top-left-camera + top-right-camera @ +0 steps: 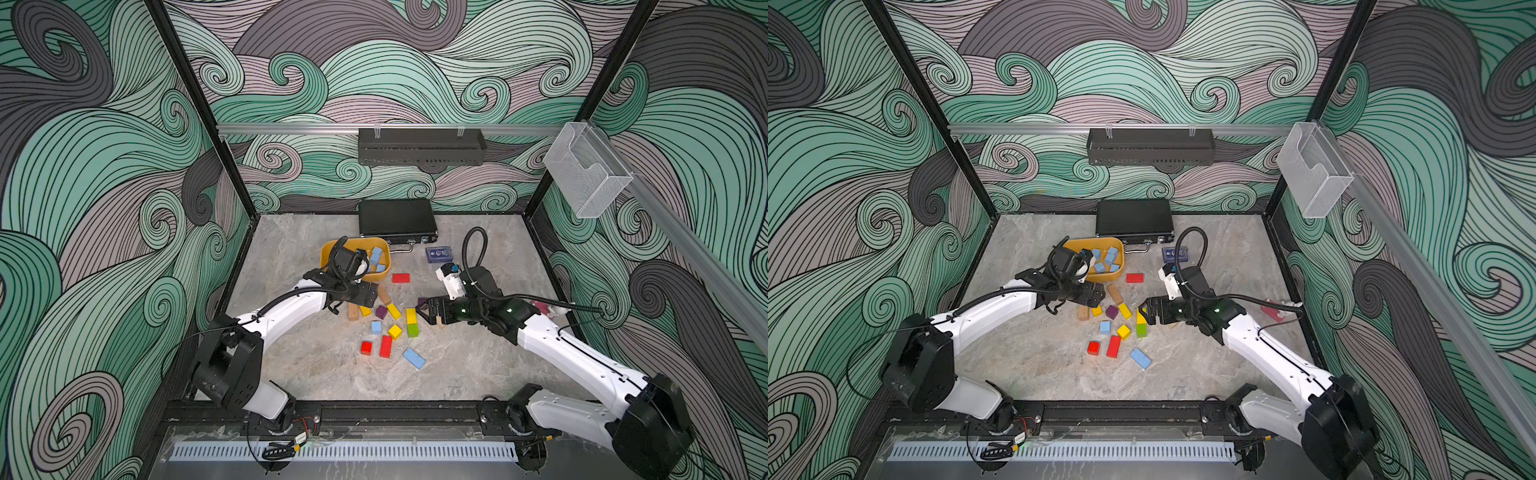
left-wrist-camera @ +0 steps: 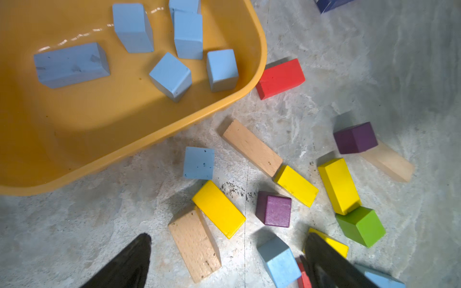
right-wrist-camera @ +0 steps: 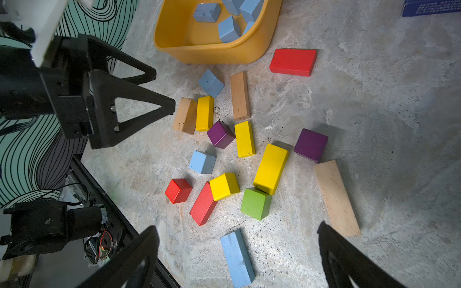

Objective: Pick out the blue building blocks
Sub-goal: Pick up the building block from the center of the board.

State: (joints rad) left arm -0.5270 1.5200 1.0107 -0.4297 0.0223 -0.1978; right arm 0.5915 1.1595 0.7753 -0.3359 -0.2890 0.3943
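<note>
- Top view: several blue building blocks [image 1: 376,254] lie in the yellow bin [image 1: 328,249]. A blue cube [image 1: 376,327] and a blue brick [image 1: 414,358] lie loose on the table [image 1: 478,365].
- Left wrist: left gripper [image 2: 228,238] jaws spread, empty, over mixed blocks [image 2: 295,185]. Another blue cube [image 2: 198,162] sits just beside the bin.
- Right wrist: right gripper [image 3: 238,227] jaws wide, empty, blue brick nearby.

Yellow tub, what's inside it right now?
At least six light blue blocks lie in the tub, nothing else visible. The left arm hides part of it in both top views.
</note>
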